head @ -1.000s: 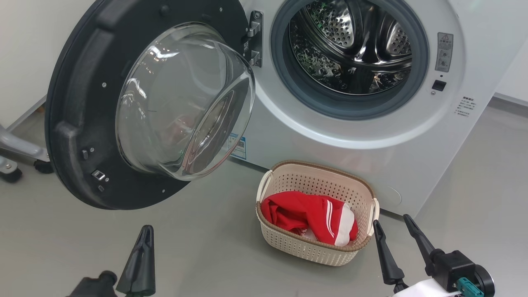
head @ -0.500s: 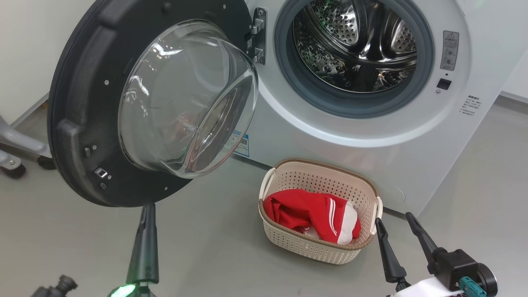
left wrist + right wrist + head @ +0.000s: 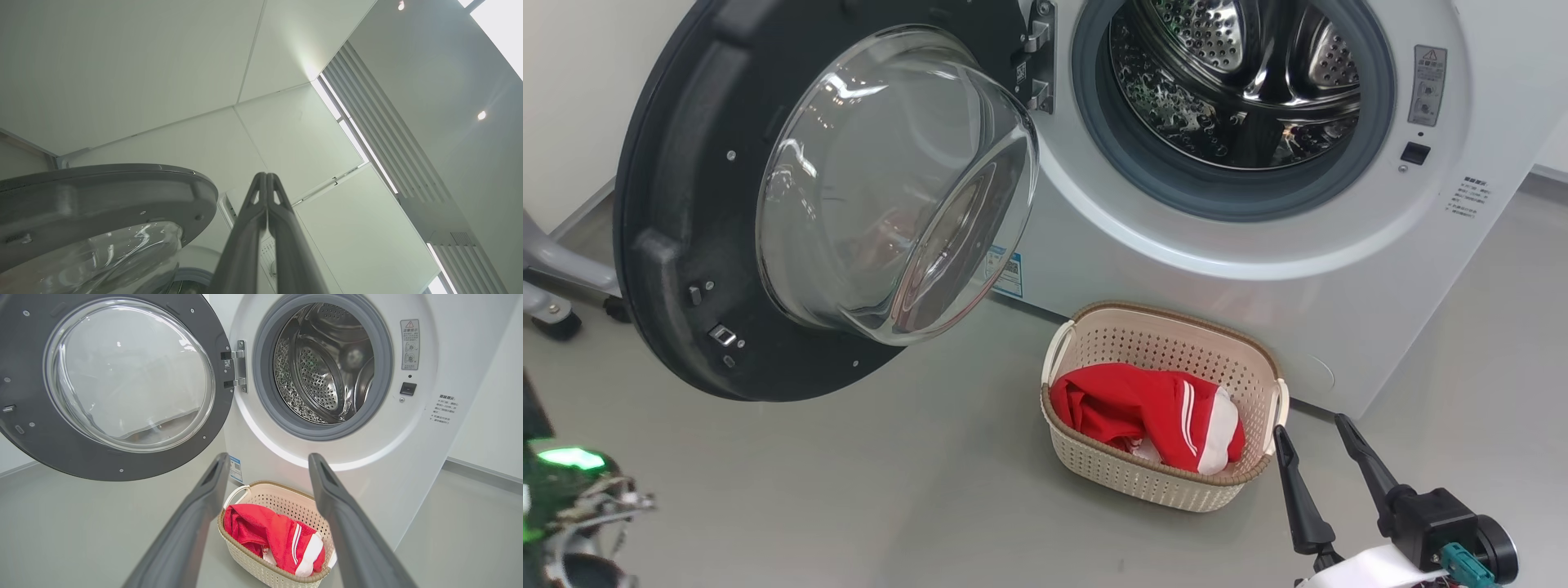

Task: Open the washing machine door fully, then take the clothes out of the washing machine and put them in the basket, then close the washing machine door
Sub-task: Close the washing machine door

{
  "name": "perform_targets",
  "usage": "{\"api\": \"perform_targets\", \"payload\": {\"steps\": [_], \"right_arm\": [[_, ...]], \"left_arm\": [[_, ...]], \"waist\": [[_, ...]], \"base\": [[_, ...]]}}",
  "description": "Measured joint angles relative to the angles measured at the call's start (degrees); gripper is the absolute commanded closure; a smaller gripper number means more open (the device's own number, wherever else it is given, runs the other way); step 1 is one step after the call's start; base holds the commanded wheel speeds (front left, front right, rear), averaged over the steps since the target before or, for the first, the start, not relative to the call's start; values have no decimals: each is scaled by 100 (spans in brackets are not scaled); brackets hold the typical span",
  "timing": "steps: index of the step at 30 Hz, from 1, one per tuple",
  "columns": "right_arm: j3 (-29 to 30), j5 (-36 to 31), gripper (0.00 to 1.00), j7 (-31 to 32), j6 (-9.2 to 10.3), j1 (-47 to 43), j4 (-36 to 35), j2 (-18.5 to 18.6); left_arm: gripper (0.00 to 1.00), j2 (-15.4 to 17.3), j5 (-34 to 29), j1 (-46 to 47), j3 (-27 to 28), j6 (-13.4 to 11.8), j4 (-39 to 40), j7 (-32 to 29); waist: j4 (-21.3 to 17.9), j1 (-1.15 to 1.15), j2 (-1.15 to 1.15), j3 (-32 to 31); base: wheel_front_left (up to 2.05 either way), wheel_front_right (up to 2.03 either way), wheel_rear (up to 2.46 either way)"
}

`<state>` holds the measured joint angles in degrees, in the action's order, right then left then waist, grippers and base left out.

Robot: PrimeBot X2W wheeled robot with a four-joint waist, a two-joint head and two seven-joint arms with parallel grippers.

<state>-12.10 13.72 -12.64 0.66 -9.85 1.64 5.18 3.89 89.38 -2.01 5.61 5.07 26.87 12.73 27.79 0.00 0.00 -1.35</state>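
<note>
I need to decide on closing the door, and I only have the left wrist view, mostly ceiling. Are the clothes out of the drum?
Observer: The clothes lie in the basket, a red bundle with white stripes.
Operator: Anything left inside the machine?
Observer: The part of the drum that shows is bare steel.
Operator: And my other arm?
Observer: The right gripper is open, holding nothing, beside the basket's right end.
</note>
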Motion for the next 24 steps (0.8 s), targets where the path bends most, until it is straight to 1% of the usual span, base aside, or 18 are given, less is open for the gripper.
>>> {"api": "perform_targets", "payload": {"steps": [2, 3, 4, 5, 8, 12, 15, 17, 19, 20, 21, 24], "right_arm": [[-1, -8, 0, 4, 0, 3, -22, 14], [-1, -8, 0, 4, 0, 3, -22, 14], [-2, -8, 0, 31, 0, 3, -33, 20], [-10, -13, 0, 32, 0, 7, -43, 33], [-33, -20, 0, 59, -2, 26, -67, 43], [-82, -25, 0, 101, -18, 109, -107, 67], [-97, -32, 0, 122, -44, 155, -129, 96], [-98, -33, 0, 137, -59, 168, -132, 118], [-88, -34, 0, 174, -59, 180, -146, 138], [-86, -34, 0, 175, -59, 205, -160, 158], [-86, -34, 0, 175, -59, 205, -160, 158], [-77, -34, 0, 177, -62, 252, -186, 185]], "left_arm": [[100, 148, 291, 222, 314, -89, -167, -71], [100, 148, 291, 222, 314, -89, -167, -71], [100, 250, 330, 342, 456, -155, -293, -119], [100, 441, 569, 593, 737, -308, -550, -204], [100, 738, 815, 918, 1028, -568, -1028, -377], [100, 1114, 1020, 1284, 1237, -964, -1700, -634], [100, 1382, 1179, 1539, 1308, -1190, -2156, -808], [100, 1468, 1325, 1720, 1392, -1192, -2450, -875], [100, 1586, 1339, 1856, 1383, -1218, -2730, -1002], [100, 1703, 1340, 1954, 1357, -1238, -3017, -1077], [100, 1703, 1340, 1954, 1357, -1238, -3017, -1077], [100, 1862, 1312, 2049, 1179, -1241, -3411, -1233]], "waist": [[0, 0, 0, 38], [0, 0, 0, 38], [-2, 0, 0, 57], [-10, 0, 0, 95], [-36, 0, 0, 150], [-96, 0, 0, 224], [-156, 0, 0, 282], [-203, 0, 0, 320], [-246, 0, 0, 364], [-289, 0, 0, 406], [-289, 0, 0, 406], [-347, 0, 0, 466]], "base": [[0, 0, 0], [0, 0, 0], [0, 0, 0], [0, 0, 0], [0, 0, 0], [0, 0, 0], [0, 0, 0], [0, 0, 0], [0, 0, 0], [0, 0, 0], [0, 0, 0], [0, 0, 0]]}}
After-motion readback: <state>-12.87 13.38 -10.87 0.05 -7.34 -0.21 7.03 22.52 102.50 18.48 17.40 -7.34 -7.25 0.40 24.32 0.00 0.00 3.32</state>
